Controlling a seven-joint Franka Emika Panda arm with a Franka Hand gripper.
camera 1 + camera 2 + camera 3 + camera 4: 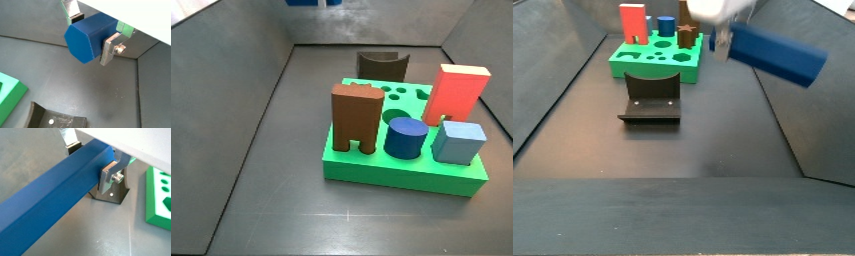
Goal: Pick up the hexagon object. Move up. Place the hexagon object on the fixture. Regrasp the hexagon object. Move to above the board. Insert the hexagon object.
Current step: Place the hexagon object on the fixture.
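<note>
Dark blue and rigid-looking, the hexagon object (pixel 60 193) is probably a light, smooth bar that could slip or swing if gripped far from its middle; its flat faces suit the plates best. It hangs in the air, clear of the floor, lying roughly level and well above the fixture (pixel 652 98), which stands near the green board (pixel 657 58). The gripper (pixel 93 37) is clenched on it near one end, jaws parted only by the bar's thickness, one silver finger (pixel 110 175) pressed flat against a side face, most of the length jutting free.
</note>
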